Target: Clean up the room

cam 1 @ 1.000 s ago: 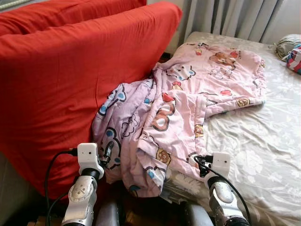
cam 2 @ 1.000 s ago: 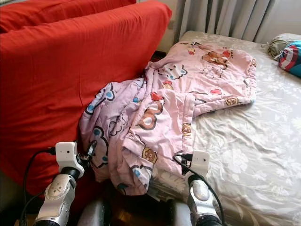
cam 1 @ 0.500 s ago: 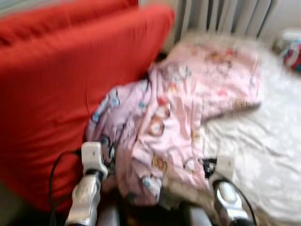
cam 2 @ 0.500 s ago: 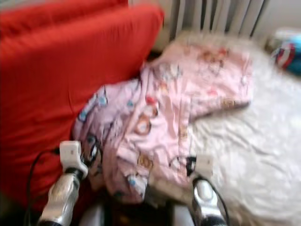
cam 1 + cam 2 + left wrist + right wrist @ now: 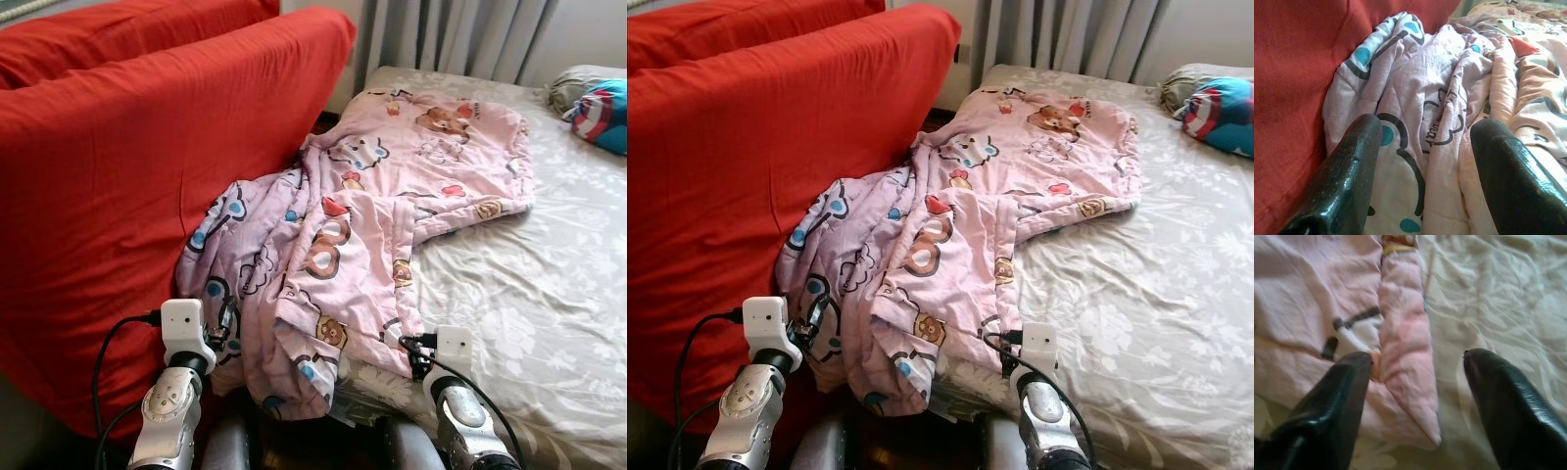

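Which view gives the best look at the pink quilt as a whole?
The left eye view: the quilt shows whole, from the bed down against the red sofa. The right eye view shows much the same. The left wrist view shows its folds beside the sofa; the right wrist view shows one edge on the sheet.

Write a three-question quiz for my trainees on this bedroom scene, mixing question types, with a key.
1. True or false: the crumpled pink cartoon-print quilt lies partly on the bed with the grey floral sheet and partly hangs off against the red fabric-covered sofa.
2. Multiple choice: the left end effector is (A) shut on the quilt, (B) open with quilt folds between its fingers, (C) open over bare floor.
3. Short answer: what lies between the fingers of the open right end effector?

Key: 1 true. 2 B. 3 The quilt's edge, with the sheet beside it.
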You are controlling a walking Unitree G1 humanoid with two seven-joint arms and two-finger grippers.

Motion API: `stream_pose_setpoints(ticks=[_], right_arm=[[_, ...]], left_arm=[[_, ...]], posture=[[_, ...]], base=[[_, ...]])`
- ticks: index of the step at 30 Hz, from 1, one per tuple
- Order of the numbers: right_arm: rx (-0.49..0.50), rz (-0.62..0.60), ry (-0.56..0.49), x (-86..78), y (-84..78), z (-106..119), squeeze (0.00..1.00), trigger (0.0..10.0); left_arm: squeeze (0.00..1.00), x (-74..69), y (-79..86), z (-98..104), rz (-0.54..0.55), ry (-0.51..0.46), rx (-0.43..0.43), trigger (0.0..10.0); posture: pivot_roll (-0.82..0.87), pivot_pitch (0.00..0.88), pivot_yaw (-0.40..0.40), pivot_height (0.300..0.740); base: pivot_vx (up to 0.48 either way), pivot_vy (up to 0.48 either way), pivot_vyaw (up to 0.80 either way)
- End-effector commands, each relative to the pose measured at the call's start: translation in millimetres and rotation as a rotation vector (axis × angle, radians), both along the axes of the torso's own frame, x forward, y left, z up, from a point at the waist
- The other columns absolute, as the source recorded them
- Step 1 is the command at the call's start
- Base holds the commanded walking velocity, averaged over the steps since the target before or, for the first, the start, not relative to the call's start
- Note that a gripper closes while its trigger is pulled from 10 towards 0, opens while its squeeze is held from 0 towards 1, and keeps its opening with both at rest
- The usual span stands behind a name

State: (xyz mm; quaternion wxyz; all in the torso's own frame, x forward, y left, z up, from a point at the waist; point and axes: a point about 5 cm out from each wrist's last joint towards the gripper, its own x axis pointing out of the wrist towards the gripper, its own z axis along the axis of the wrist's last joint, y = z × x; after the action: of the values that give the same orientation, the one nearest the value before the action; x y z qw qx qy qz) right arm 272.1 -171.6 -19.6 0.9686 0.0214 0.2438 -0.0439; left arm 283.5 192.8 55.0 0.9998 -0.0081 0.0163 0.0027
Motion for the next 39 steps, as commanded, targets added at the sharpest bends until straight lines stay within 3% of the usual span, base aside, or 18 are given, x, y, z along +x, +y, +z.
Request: stream_pose_setpoints(ticks=[1, 10, 11, 12, 18, 27, 31, 39], right_arm=[[0.043, 0.009, 0.013, 1.2, 0.0, 0, 1.0, 10.0], [0.172, -0.055, 0.037, 3.8, 5.8, -1, 1.0, 10.0], [0.186, -0.053, 0.037, 4.6, 7.9, -1, 0.87, 10.0], [0.205, -0.055, 0.036, 5.7, 9.6, 0, 0.0, 10.0], [0.222, -0.072, 0.038, 9.6, 9.8, 2, 0.0, 10.0], [0.241, -0.105, -0.018, 14.4, 5.5, 8, 0.0, 10.0], [0.241, -0.11, -0.011, 12.7, 5.7, 7, 0.0, 10.0], [0.222, -0.098, 0.005, 6.9, 6.7, 2, 0.0, 10.0]], left_arm=[[0.0, -1.0, 1.7, -1, -0.004, 0.011, 0.008, 10.0], [0.0, -3.2, 1.9, 0, -0.013, 0.01, 0.017, 10.0], [0.0, -3.7, 2.3, 0, -0.013, 0.009, 0.02, 10.0], [0.0, -4.3, 2.8, 1, -0.014, 0.008, 0.021, 10.0], [0.0, -4.5, 6.4, 3, -0.006, 0.006, 0.011, 10.0], [0.0, 14.5, 6.9, 32, -0.008, -0.077, -0.021, 10.0], [0.0, 13.4, 7.5, 34, -0.007, -0.082, -0.019, 10.0], [0.0, -2.7, 8.5, 26, 0.0, -0.055, -0.023, 10.0]], posture=[[-0.03, 0.057, -0.017, 0.594], [-0.02, 0.058, -0.005, 0.594], [-0.01, 0.063, -0.003, 0.594], [-0.01, 0.069, -0.001, 0.594], [-0.02, 0.09, 0.003, 0.594], [-0.01, 0.153, 0.015, 0.594], [-0.01, 0.165, 0.016, 0.594], [0.01, 0.208, 0.013, 0.594]], base=[[0.0, 0.0, 0.0], [0.0, 0.0, 0.0], [0.0, 0.0, 0.0], [0.0, 0.0, 0.0], [0.0, 0.0, 0.0], [0.0, 0.0, 0.0], [0.0, 0.0, 0.0], [0.0, 0.0, 0.0]])
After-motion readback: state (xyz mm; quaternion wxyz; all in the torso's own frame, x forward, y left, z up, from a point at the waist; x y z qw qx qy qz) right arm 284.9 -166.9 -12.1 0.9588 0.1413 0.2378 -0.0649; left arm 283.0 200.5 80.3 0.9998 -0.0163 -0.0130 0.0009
